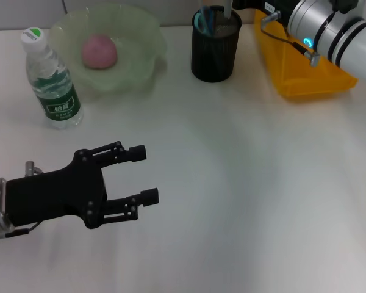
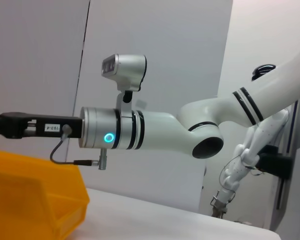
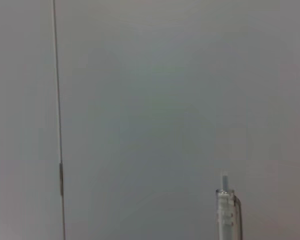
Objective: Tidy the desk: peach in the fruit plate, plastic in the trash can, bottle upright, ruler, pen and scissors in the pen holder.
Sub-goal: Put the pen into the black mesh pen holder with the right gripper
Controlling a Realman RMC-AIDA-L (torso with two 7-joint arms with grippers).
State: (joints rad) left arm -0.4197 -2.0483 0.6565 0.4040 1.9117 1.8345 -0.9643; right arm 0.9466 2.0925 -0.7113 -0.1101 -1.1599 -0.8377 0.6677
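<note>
Desk [image 1: 244, 183]: pen [image 3: 226, 210] seemingly in right hand.

A matt white table [image 1: 244, 201] was seen under a translucent, frosted green plate [image 1: 140, 36], a clear plastic bottle [image 1: 52, 79] with a glossy label, and a matt black pen holder [image 1: 215, 52]. The yellow bin [image 1: 305, 76] looked like smooth, glossy plastic; the left gripper [image 1: 147, 175] was finished in matt black.
</note>
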